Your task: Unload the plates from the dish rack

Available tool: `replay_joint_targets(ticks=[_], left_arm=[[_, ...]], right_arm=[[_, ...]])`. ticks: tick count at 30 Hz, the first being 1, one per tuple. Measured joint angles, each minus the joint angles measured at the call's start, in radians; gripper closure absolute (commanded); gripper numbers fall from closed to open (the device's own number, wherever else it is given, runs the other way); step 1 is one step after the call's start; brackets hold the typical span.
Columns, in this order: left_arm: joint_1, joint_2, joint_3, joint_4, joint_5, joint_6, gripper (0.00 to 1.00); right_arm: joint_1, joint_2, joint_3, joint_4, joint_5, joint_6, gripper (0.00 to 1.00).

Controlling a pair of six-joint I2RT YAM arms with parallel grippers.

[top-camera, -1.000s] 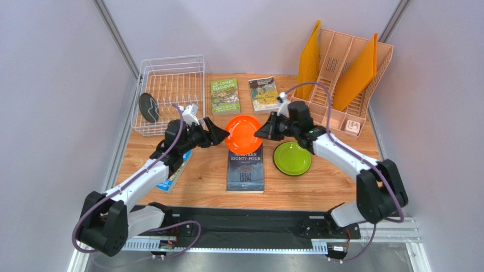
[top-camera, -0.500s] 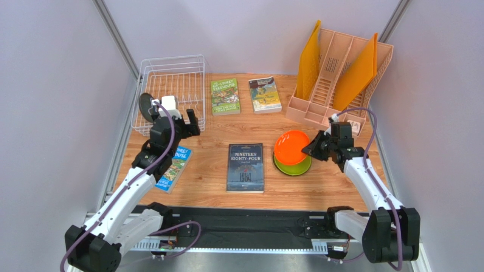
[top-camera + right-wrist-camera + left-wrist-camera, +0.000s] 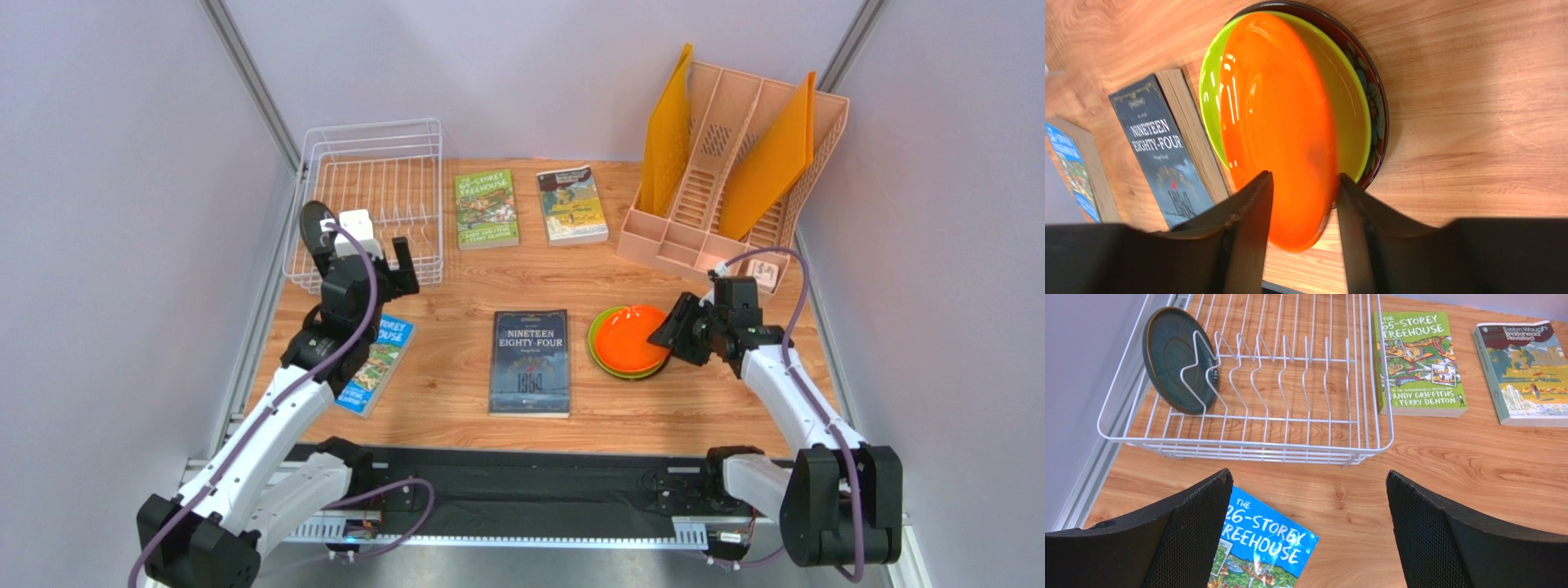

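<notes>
Dish rack: white wire, upper left of the top view, on the table.
Teal-grey plate: stands on edge between the tines at the rack's left end; the only plate in the rack.
Left gripper: jaws spread wide, nothing between them; it hangs over bare wood just in front of the rack, a blue book below it.
Plate stack: right of centre in the top view, beside a black book.
Stack order: dark red plate at the bottom, lime green plate in it, orange plate on top, shifted toward the gripper.
Right gripper: fingers straddle the orange plate's near rim, a little apart; cannot tell whether they press on it.
</notes>
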Motion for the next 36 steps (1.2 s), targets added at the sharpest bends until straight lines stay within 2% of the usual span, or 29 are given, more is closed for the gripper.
replay_joint_targets(ticks=[2,9,10,11,15,25,31,36], left_arm=[[0.000,0.003,0.000,0.000,-0.004,0.000,0.00],[0.003,0.038,0.000,0.000,-0.005,0.000,0.00],[0.005,0.046,0.000,0.000,-0.004,0.000,0.00],[0.009,0.053,0.000,0.000,-0.003,0.000,0.00],[0.051,0.092,0.002,0.000,0.011,-0.001,0.00],[0.267,0.197,0.066,0.013,0.072,-0.005,0.00],[0.416,0.341,0.131,0.064,0.096,-0.005,0.04],[0.531,0.517,0.214,0.108,0.151,-0.014,0.07]], right_arm=[[0.000,0.000,-0.004,0.000,-0.006,-0.002,0.38],[0.000,0.014,-0.005,-0.002,-0.012,-0.013,0.31],[0.000,0.017,-0.005,-0.006,-0.011,-0.017,0.27],[0.000,0.017,-0.004,-0.010,-0.009,-0.021,0.26],[0.000,0.030,0.008,-0.032,0.005,-0.032,0.23],[0.000,0.048,0.035,-0.039,0.015,-0.041,0.21],[0.000,0.025,0.101,-0.042,0.027,-0.042,0.20],[0.000,0.075,0.208,-0.032,0.027,-0.043,0.21]])
